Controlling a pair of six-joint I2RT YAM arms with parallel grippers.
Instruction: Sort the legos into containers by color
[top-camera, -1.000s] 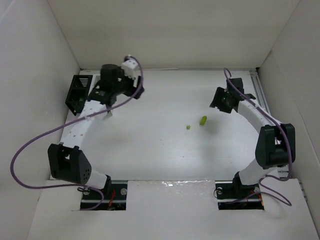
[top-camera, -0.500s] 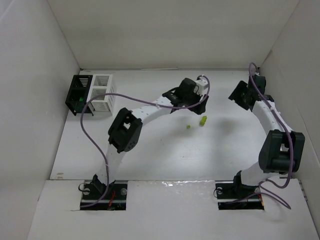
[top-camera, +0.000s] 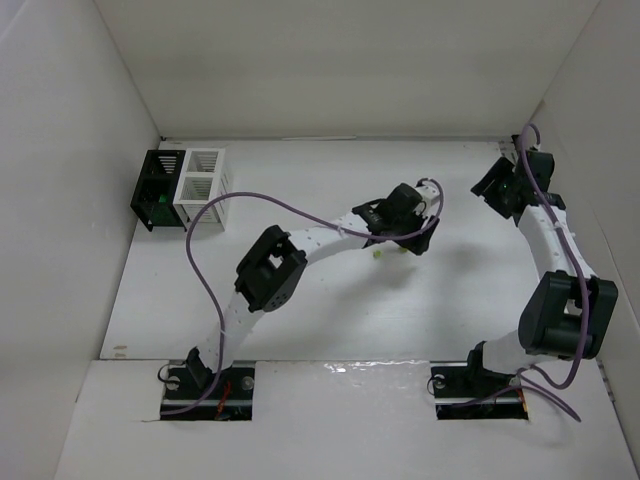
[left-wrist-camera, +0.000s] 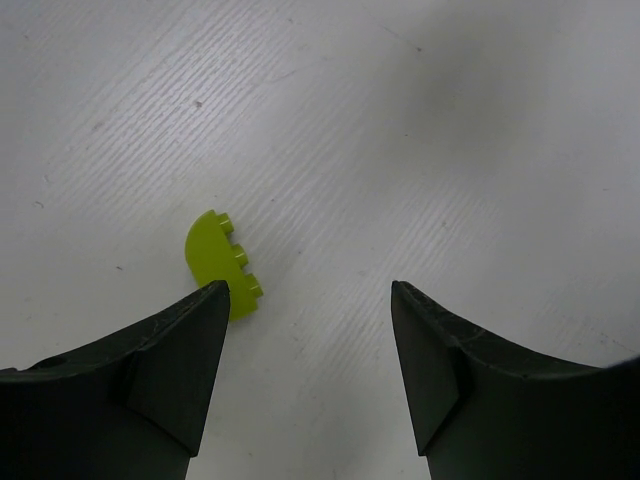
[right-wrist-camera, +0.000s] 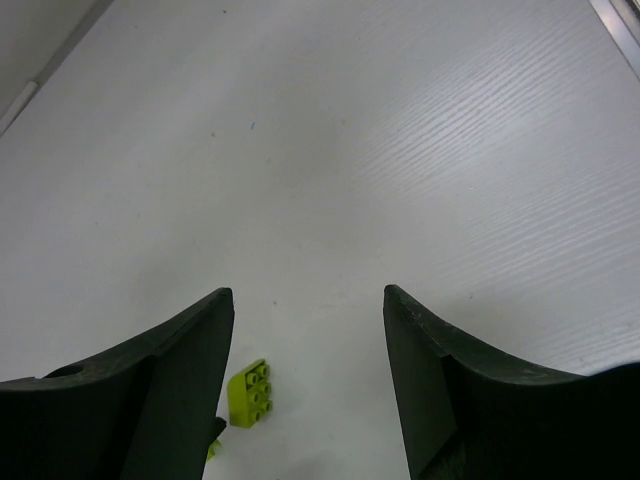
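My left gripper (top-camera: 412, 240) is open and low over the table's middle. In the left wrist view a yellow-green half-round lego (left-wrist-camera: 220, 262) lies on the table just off the tip of my left finger (left-wrist-camera: 175, 350), outside the open gap of the gripper (left-wrist-camera: 310, 300). A small yellow-green lego (top-camera: 377, 254) shows beside that gripper from above. My right gripper (top-camera: 487, 190) is open and empty at the far right (right-wrist-camera: 308, 300); a yellow-green studded brick (right-wrist-camera: 250, 392) lies well to its left. The black bin (top-camera: 157, 188) and the white bin (top-camera: 203, 180) stand joined at the far left.
Something green lies inside the black bin (top-camera: 160, 207). White walls close the table on the left, back and right. A purple cable (top-camera: 210, 270) loops from the left arm over the table. The right arm (top-camera: 560, 300) stands along the right edge.
My left arm has swung from the bins at the far left across to the table's middle, over the legos. My right gripper has drawn back toward the far right corner.
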